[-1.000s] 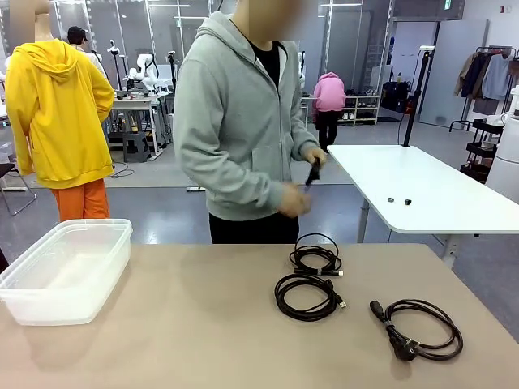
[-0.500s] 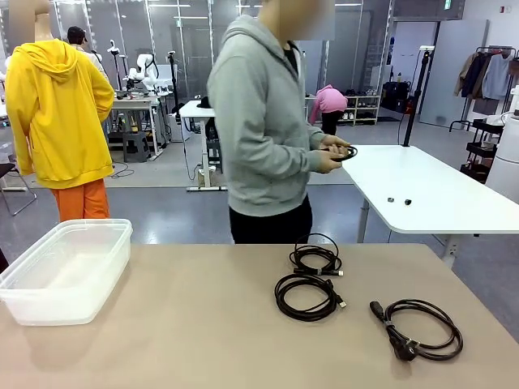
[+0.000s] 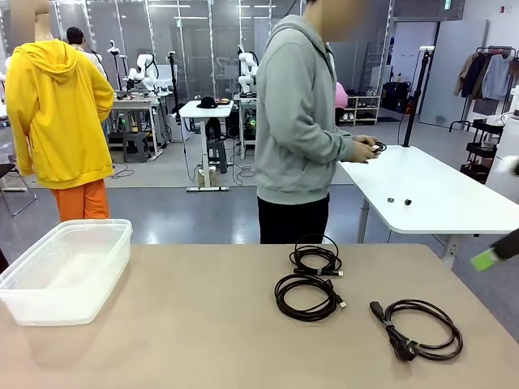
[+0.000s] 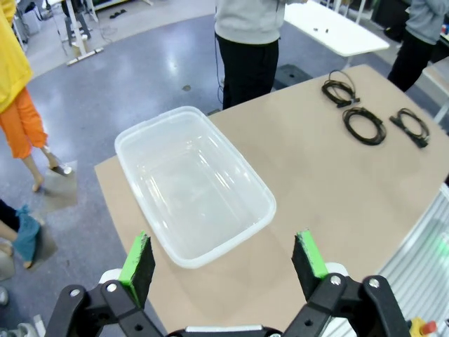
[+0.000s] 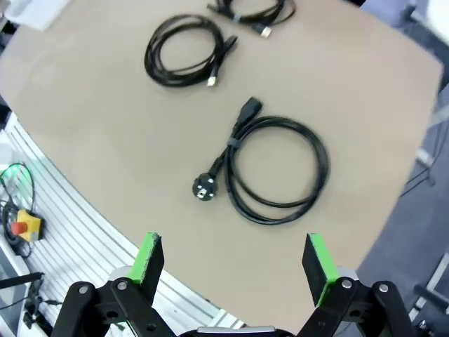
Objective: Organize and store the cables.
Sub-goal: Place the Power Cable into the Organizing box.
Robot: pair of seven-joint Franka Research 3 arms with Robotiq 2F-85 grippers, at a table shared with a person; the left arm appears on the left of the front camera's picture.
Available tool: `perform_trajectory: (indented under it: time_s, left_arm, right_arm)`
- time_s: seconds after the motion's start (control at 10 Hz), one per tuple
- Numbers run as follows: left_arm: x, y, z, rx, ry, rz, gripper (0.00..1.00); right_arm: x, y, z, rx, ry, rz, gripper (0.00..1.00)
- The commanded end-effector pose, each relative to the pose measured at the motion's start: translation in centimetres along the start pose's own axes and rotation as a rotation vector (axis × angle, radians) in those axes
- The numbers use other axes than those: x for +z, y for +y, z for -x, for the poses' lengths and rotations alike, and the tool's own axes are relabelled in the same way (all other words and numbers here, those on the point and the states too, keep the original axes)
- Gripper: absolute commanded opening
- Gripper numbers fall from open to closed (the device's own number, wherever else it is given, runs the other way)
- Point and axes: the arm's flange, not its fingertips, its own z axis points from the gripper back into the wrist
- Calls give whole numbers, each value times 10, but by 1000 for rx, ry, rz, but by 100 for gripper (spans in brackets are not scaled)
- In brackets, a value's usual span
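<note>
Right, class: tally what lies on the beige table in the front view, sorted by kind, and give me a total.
Coiled black cables: 3
Clear plastic bin: 1
Total: 4

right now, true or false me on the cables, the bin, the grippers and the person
1. Three coiled cables lie on the table: the power cable, the middle cable and the far cable. True.
2. One cable lies in the bin. False: nothing lies in it.
3. The left gripper and the right gripper are both open. True.
4. The right gripper grips the power cable. False: it hangs above it, apart.
5. The person's hands are empty. False: they hold a small black cord.
</note>
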Motion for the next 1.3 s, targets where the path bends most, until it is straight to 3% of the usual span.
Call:
perform_trajectory:
  time_s: [0.0, 0.2, 0.6, 1.2]
  left_arm:
    - [0, 0, 0, -2, 2, -1, 100]
    - [0, 0, 0, -2, 2, -1, 100]
    - [0, 0, 0, -2, 2, -1, 100]
    - [0, 0, 0, -2, 2, -1, 100]
  right_arm:
    - [-32, 2, -24, -94, 80, 15, 100]
    - [-79, 17, -38, -135, 171, 87, 100]
    - [-150, 38, -47, -215, 248, 143, 100]
    - [-204, 41, -40, -280, 280, 254, 100]
